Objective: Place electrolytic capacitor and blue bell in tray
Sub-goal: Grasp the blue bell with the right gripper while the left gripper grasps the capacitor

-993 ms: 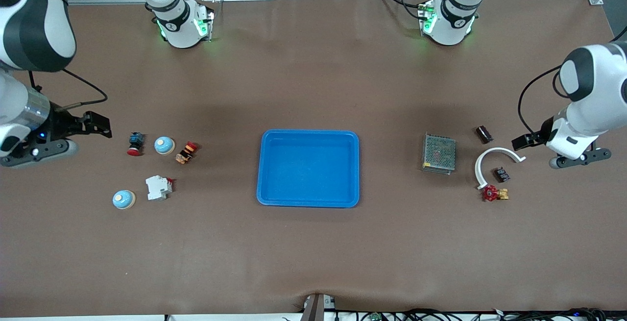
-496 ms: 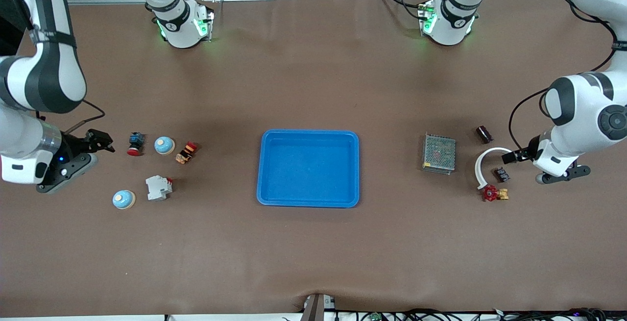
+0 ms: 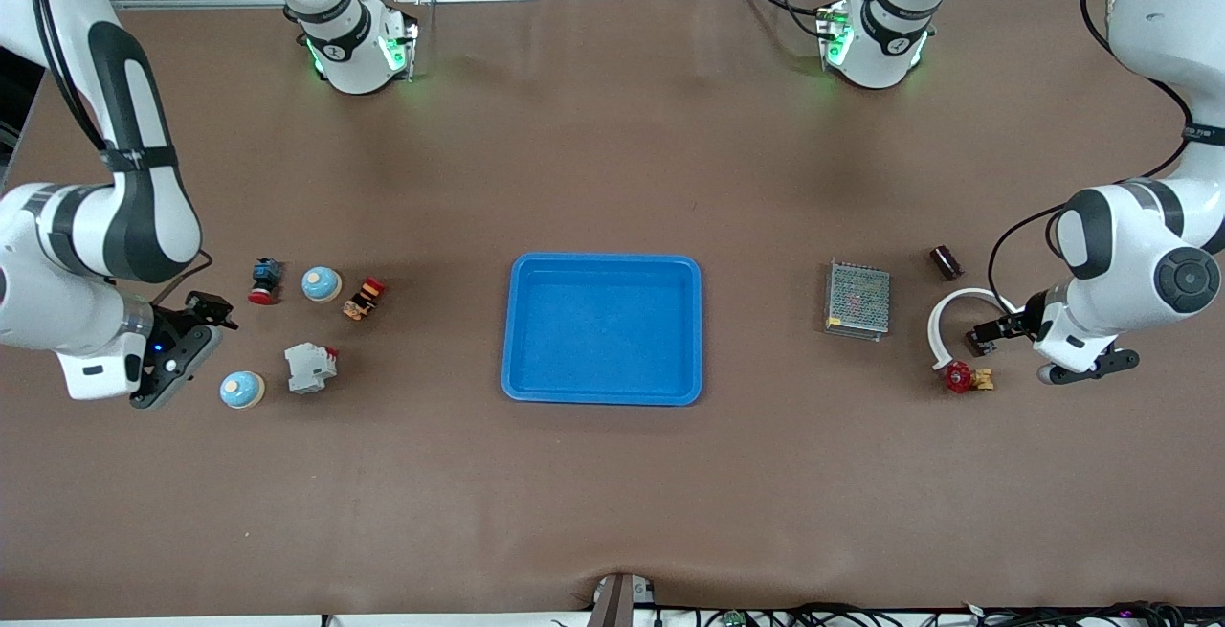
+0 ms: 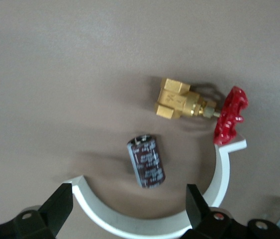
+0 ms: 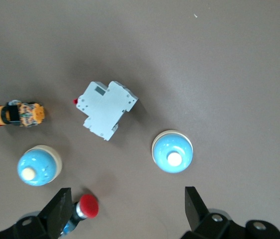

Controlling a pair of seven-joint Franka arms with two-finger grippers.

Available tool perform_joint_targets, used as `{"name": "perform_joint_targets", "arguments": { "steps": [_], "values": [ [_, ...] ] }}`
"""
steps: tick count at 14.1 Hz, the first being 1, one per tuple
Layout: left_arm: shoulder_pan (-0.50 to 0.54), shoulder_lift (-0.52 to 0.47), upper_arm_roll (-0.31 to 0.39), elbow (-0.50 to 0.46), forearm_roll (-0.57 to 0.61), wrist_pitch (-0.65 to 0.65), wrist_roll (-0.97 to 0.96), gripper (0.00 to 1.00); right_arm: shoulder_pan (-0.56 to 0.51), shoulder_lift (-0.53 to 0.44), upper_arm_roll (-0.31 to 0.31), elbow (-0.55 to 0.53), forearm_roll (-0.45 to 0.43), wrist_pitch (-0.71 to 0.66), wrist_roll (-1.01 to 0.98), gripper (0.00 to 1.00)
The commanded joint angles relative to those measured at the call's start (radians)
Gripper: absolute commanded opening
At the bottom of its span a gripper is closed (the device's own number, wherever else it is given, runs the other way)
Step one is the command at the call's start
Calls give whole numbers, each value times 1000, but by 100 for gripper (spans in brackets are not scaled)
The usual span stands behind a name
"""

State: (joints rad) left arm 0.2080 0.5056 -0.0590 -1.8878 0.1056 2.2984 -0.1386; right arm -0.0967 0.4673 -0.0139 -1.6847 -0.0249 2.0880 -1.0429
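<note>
The bright-blue tray [image 3: 529, 328] lies mid-table. One blue bell [image 3: 322, 283] [image 5: 37, 166] sits beside a red-capped button. A second blue bell [image 3: 241, 390] [image 5: 172, 151] is nearer the front camera. My right gripper [image 3: 206, 309] [image 5: 128, 203] hangs open over bare table to the left of both bells, holding nothing. A dark electrolytic capacitor [image 4: 146, 163] [image 3: 978, 342] lies inside a white arc. Another dark cylinder [image 3: 946, 262] lies farther from the front camera. My left gripper [image 3: 993, 330] [image 4: 129, 201] hangs open and empty over the arc beside the capacitor.
A grey mesh box [image 3: 858, 300] stands between tray and white arc [image 3: 943, 321] [image 4: 130, 224]. A brass valve with a red handle [image 3: 965, 378] [image 4: 199, 107] lies at the arc's end. A grey breaker [image 3: 309, 366] [image 5: 107, 109], an orange button [image 3: 363, 298] and a red-capped button [image 3: 263, 281] surround the bells.
Both arms have swung in and down. The right gripper has come toward the bells, and the left gripper has moved over the white arc and capacitor. Both stay open.
</note>
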Motion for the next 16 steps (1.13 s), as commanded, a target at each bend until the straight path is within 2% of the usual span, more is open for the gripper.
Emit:
{"name": "perform_joint_targets", "arguments": {
  "steps": [1,7,8,11,12,14,16],
  "values": [
    [2,48,-5,35,-14,35,-15,100,-20,49,12,23,-32,49,-60,100],
    [-6,97,-5,35,-14,79,-35,99,-55,145,12,22,-32,150,-161,100],
    [-6,105,-5,35,-14,87,-33,96,-57,161,12,22,-30,170,-161,100],
    [-9,116,-5,35,-14,90,-33,64,-67,194,12,22,-27,216,-161,100],
    [-9,117,-5,35,-14,90,-33,46,-66,203,12,23,-24,222,-161,100],
    [-9,116,-5,35,-14,90,-33,0,-66,220,12,22,-24,251,-161,100],
    [-13,110,-5,35,-14,85,-32,0,-69,237,12,22,-24,274,-161,100]
  ]
}}
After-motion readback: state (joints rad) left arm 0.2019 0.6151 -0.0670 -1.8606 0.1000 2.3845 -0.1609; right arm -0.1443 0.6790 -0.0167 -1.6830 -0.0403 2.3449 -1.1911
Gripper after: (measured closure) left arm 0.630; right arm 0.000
